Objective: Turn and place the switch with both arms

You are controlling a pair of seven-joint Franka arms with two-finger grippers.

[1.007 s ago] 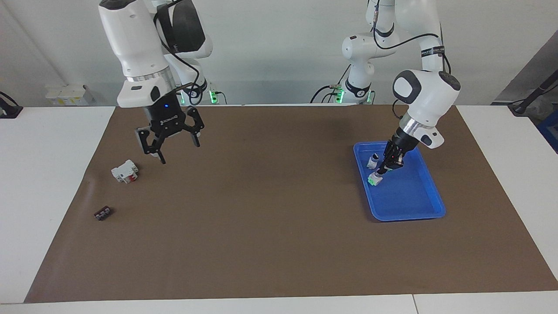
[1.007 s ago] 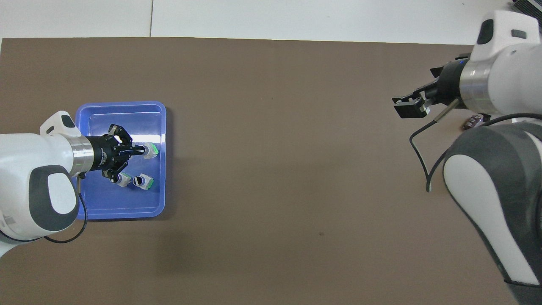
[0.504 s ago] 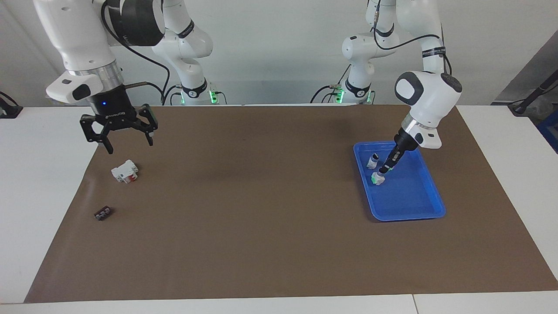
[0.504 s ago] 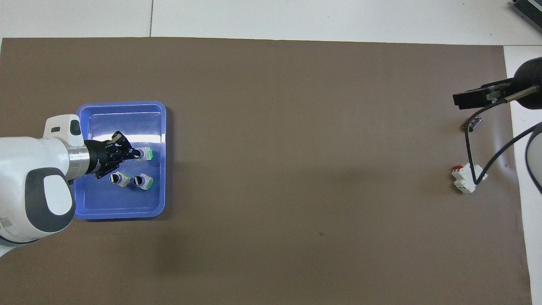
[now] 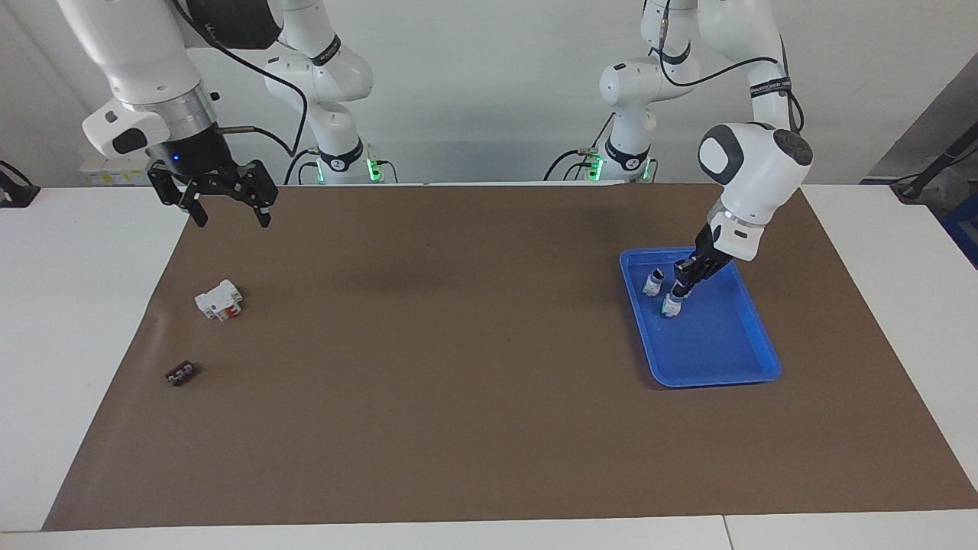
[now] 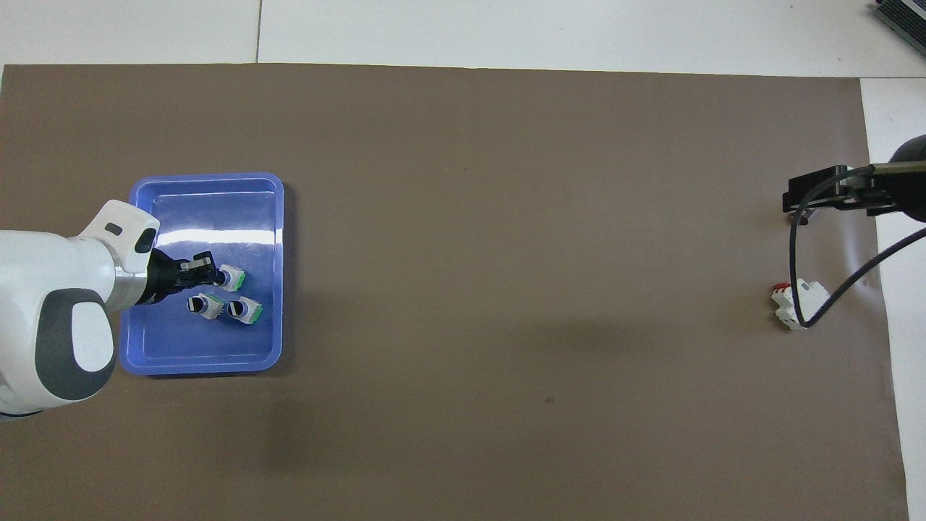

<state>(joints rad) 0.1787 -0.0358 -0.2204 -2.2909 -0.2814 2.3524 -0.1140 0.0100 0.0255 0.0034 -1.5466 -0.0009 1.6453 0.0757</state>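
Three switches lie in the blue tray point(image 5: 718, 379) point(image 6: 206, 367) at the left arm's end of the table. My left gripper point(image 5: 675, 294) point(image 6: 219, 276) reaches down into the tray, shut on the black knob of one switch point(image 5: 670, 307) point(image 6: 234, 278), whose green-edged base rests on the tray floor. Two more switches point(image 6: 204, 305) point(image 6: 244, 310) lie beside it, nearer to the robots; in the facing view only one of them point(image 5: 652, 283) shows. My right gripper point(image 5: 225, 206) point(image 6: 821, 195) hangs open and empty, raised over the mat's edge at the right arm's end.
A white block with a red part point(image 5: 218, 299) point(image 6: 792, 305) and a small stubby black piece point(image 5: 180, 373) lie on the brown mat point(image 5: 458, 367) at the right arm's end. The right arm's cable point(image 6: 799, 289) hangs over the white block in the overhead view.
The left gripper has drawn its switch across the tray floor toward the robots, and its wrist has turned. The right arm has swung out to its own end of the table and risen.
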